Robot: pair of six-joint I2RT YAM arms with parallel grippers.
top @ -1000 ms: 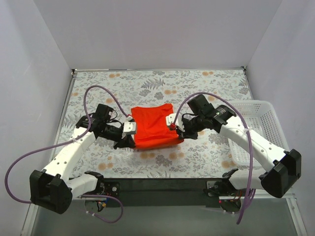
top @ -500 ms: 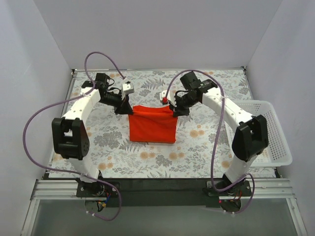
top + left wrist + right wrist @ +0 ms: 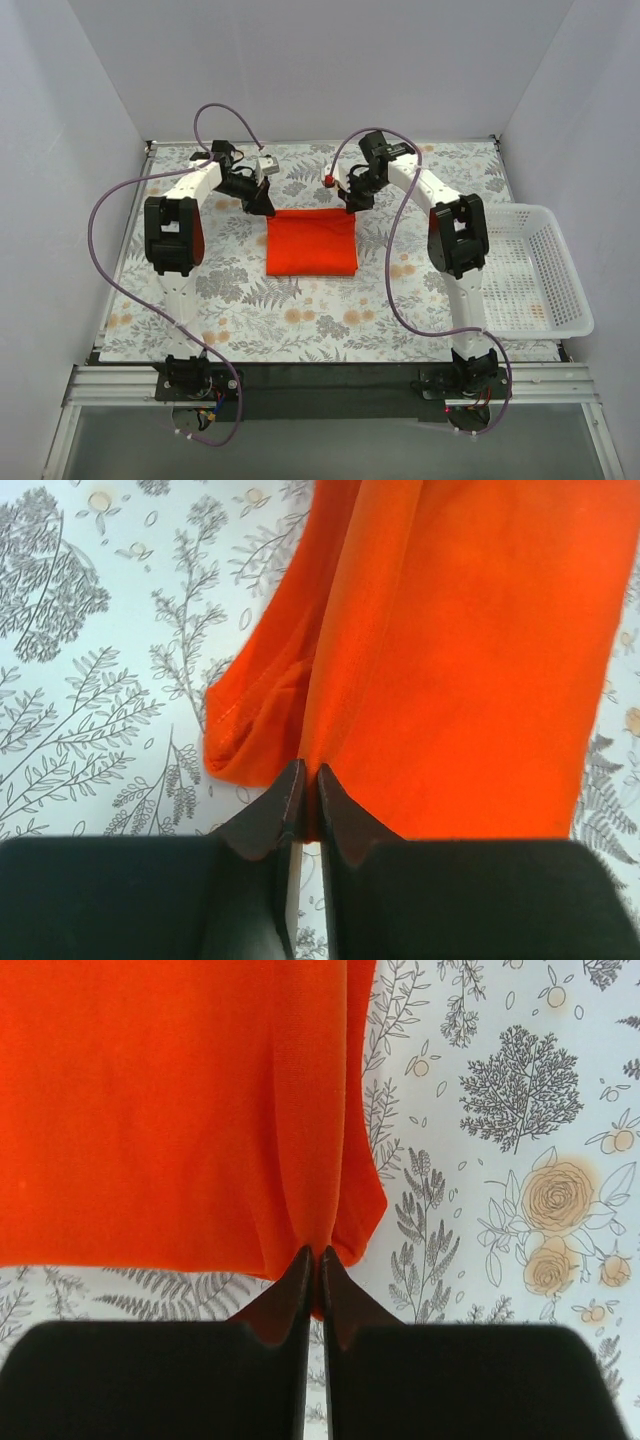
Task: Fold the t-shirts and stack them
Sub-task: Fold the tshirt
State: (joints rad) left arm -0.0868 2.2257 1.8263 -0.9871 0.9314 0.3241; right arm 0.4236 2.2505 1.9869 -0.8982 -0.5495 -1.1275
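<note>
Now: shirt [image 3: 311, 244] flat on floral surface [image 3: 400, 310], folded to rectangle, centre, toward far side. Left arm [image 3: 195, 183] stretched to far-left corner, left jaws pinched tight on cloth edge there. Right arm [image 3: 420, 185] mirrors at far-right corner, right jaws likewise clamped on hem. Bunched fold beside each grip. Basket [image 3: 545, 270] off right, apart from shirt.

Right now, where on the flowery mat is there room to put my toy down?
The wide strip of mat from the t-shirt to the mat's near edge is bare. It's crowded at the shirt's back corners, where the left gripper and right gripper pinch it.
</note>
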